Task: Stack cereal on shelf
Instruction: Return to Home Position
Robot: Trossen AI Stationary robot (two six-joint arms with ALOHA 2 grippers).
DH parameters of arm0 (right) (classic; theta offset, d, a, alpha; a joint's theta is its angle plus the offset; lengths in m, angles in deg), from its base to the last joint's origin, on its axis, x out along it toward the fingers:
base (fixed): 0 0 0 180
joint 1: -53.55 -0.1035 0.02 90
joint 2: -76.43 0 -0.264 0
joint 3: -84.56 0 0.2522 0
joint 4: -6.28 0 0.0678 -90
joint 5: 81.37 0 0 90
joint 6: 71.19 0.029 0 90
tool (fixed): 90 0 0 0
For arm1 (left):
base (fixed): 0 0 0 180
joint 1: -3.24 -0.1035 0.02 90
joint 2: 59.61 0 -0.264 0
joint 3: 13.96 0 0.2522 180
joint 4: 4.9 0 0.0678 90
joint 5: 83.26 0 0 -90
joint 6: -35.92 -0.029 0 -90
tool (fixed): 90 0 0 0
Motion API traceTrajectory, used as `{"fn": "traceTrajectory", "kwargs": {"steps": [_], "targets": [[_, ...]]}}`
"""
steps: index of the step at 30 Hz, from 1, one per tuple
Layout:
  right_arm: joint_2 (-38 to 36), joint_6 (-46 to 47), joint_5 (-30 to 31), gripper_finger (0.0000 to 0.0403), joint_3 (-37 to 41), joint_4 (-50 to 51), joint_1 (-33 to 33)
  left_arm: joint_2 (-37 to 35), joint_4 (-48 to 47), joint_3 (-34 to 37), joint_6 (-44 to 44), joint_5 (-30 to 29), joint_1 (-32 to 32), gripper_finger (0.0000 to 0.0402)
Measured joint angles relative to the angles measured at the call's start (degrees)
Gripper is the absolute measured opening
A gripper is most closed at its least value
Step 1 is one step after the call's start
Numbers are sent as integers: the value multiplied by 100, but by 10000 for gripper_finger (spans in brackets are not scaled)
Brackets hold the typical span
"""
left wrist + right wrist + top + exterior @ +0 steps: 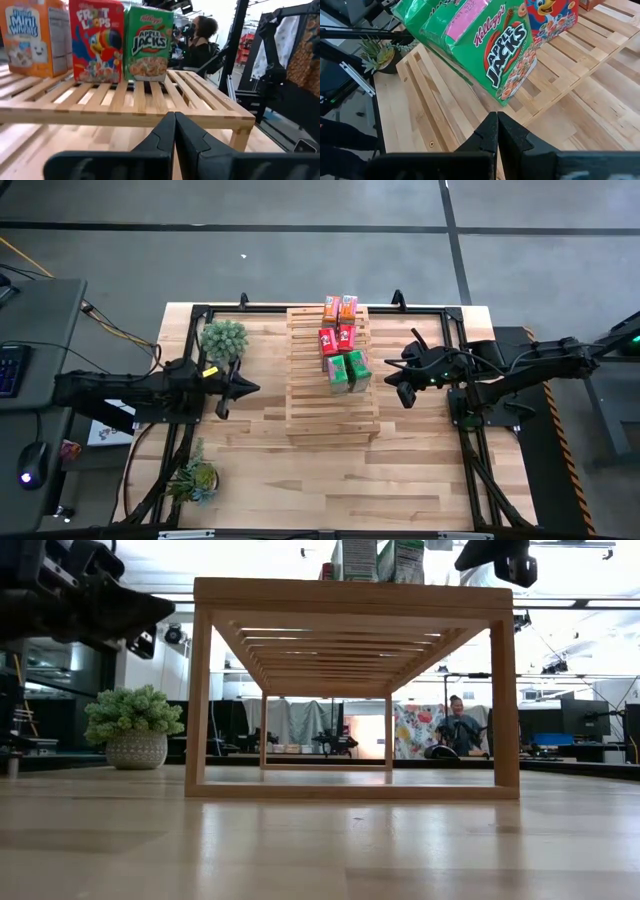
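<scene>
- Six small rectangular cardboard cereal boxes (pixel 340 340) stand upright on top of the large light-wood slatted shelf (pixel 310 405), which sits in the middle of the wooden plank tabletop (pixel 400 470). Judged from this, the stacking itself is finished.
- They run in colour pairs along the right half of the shelf top: the orange pair (pixel 340 308) at the far end, the red pair (pixel 337 339) in the middle and the green pair (pixel 349 370) nearest the front. The boxes of each pair stand side by side, so like goes with like.
- The green pair looks slightly turned against the other two pairs in the high view (whether it touches the red pair I cannot tell).
- The left gripper (pixel 175 119) hovers off the shelf's left side, apart from it. Its two dark fingers are pressed together with nothing between them.
- The right gripper (pixel 497 117) hangs off the shelf's right side, near the green pair but clear of it. Its fingers are likewise closed tight and empty.
- Both arms standing off the shelf suits a return to rest: nothing is left to carry, and closed fingers are less likely to snag a box.
- The boxes are light and tall, and the green pair stands close to the right arm, so a brush from that arm could probably tip it.
- Two small green potted plants (pixel 223 338) sit on the table's left side, well apart from the shelf. A person (pixel 460 725) shows in the room beyond.
</scene>
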Motion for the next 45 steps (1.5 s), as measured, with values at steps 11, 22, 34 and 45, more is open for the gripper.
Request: {"fn": "traceTrajectory", "kwargs": {"steps": [11, 22, 34, 45], "targets": [[0, -68, -132, 0, 0, 0, 1, -765, -127, 2, -75, 208, -15, 0], [0, -66, -133, 0, 0, 0, 2, -2048, -1104, 0, -176, -177, -15, 0], [-2, -31, -74, 0, 0, -34, 2, -1995, -2152, 7, 926, -1087, -20, 0], [-2, -129, 66, 0, 0, -134, 2, -1996, -2248, 7, 890, -1095, -20, 0]]}}
